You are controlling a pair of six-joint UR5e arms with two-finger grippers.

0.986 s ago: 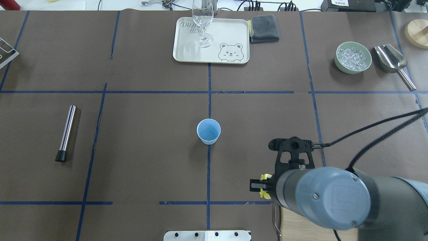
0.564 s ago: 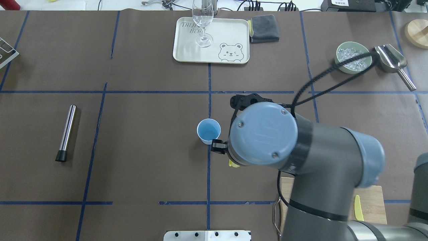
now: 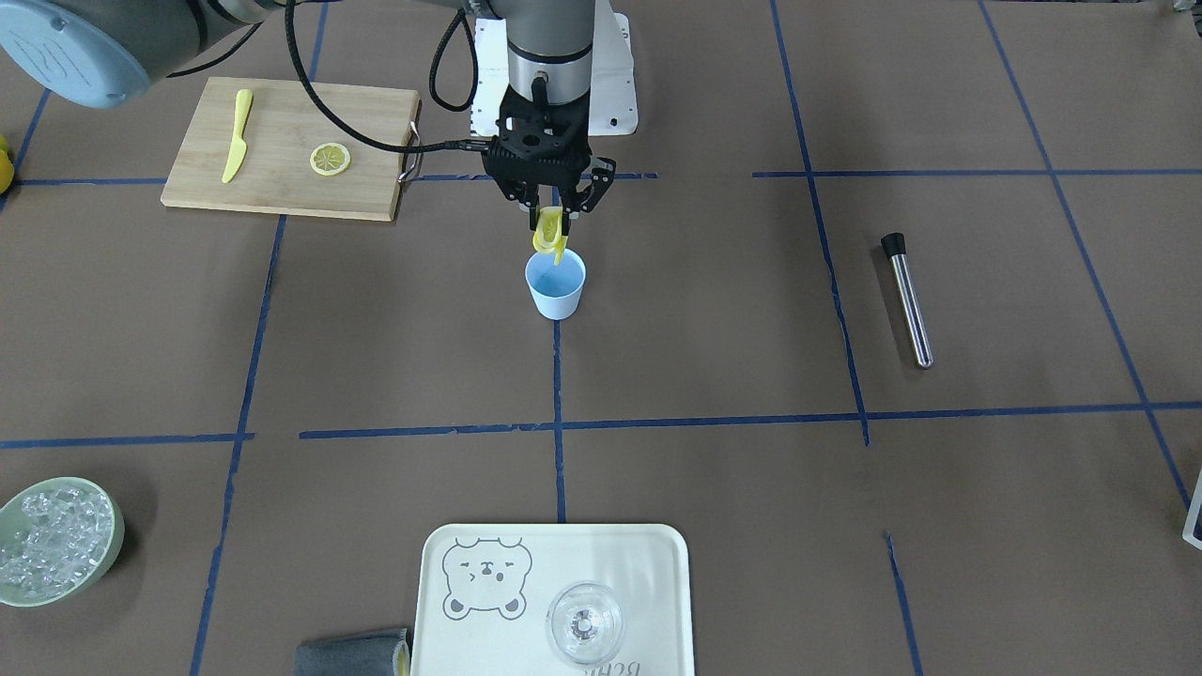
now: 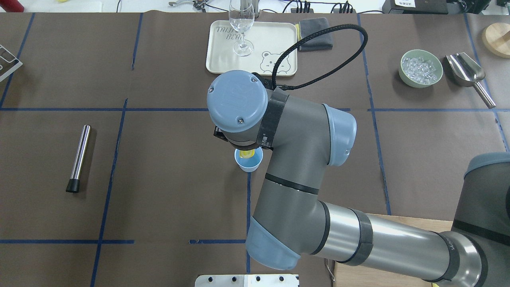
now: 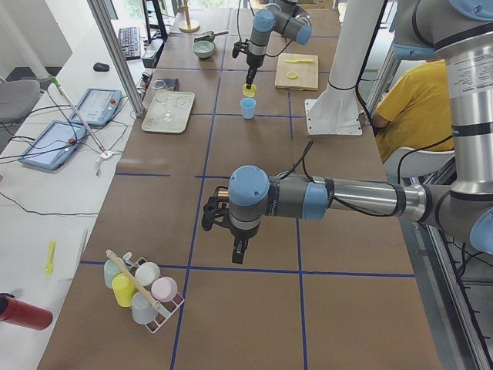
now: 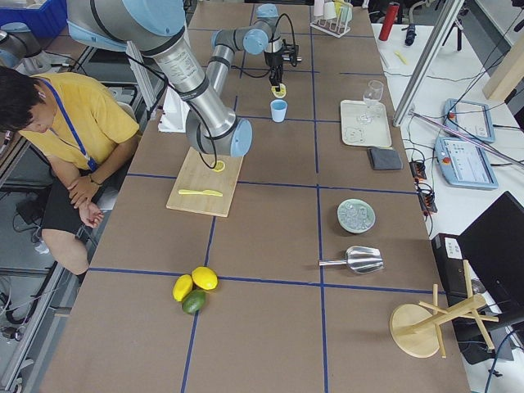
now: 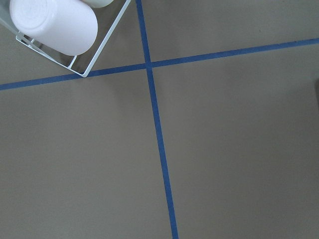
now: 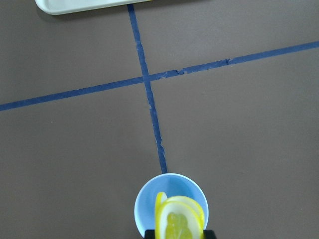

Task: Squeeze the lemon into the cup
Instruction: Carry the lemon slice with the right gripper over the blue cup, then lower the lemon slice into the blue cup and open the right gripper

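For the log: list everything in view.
cup: one, light blue, table centre
lemon: one, yellow, above the cup
cutting board: one, wooden, robot's right
lemon slice: one, yellow, on board
knife: one, yellow, on board
tray: one, cream, far edge
glass: one, clear, on tray
cloth: one, grey, beside tray
bowl: one, green, holding ice
scoop: one, steel, beside bowl
rod: one, silver, robot's left
whole fruit: three, yellow and green, right end
right tool: one, black, gripping lemon
left tool: one, black, above a tape cross

Robotics lab: tape-gridded table, teach pendant, seated operator alongside.
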